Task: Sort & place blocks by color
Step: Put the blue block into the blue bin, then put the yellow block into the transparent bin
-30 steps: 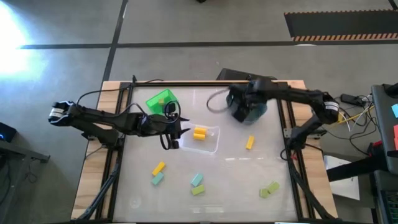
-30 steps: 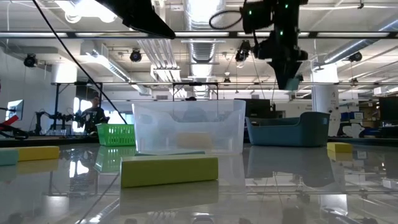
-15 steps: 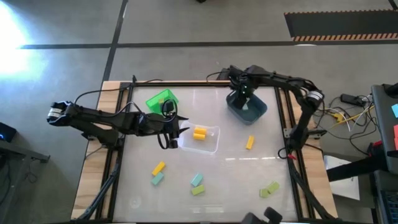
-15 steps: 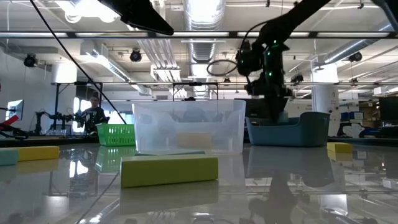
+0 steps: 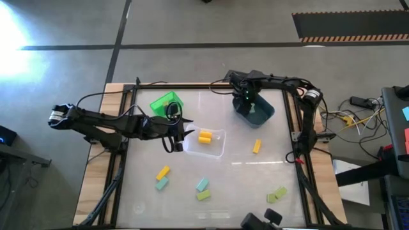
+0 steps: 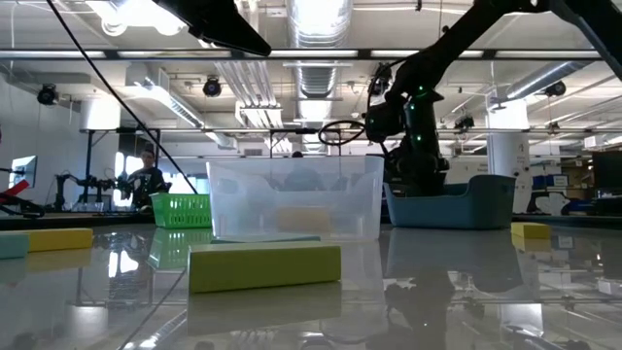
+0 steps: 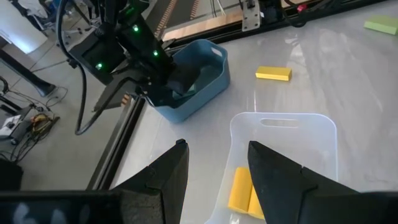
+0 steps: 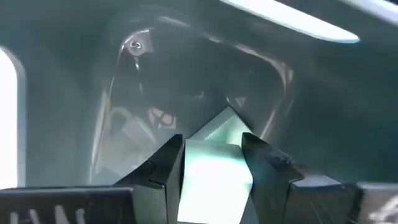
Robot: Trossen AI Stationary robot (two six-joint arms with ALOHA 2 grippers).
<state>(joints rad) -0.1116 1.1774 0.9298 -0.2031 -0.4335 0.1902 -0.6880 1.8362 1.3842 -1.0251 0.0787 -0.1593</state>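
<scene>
The glossy white bench (image 5: 243,179) carries everything, with the two dark arms reaching in from either side. On it stand three bins: a dark blue-grey plastic bin (image 5: 263,114) toward the back right, a clear plastic bin (image 5: 217,145) near the middle, and a bright green basket-weave bin (image 5: 163,101) at the back left.

The right gripper (image 8: 211,163) is lowered inside the dark blue-grey bin, pinching a pale teal rectangular block (image 8: 214,177) between its fingers, close over the bin floor. The left gripper (image 7: 214,165) hovers at the near end of the clear bin, spread and holding nothing; two yellow blocks (image 5: 204,137) already lie inside that bin.

The remaining small blocks lie loose on the bench: a yellow one (image 5: 256,146) right of the clear bin, a yellow one (image 5: 163,172) and a teal one (image 5: 162,184) at front left, a teal (image 5: 202,184) and a light green one (image 5: 203,196) at front centre, and two light green blocks (image 5: 277,194) at front right.

The step in hand looks like releasing the teal block. It would go best if the fingers part only while low and clear of the walls, so the block drops flat rather than bouncing out, and then lift straight up before swinging away, since the rim is near the wrist.
</scene>
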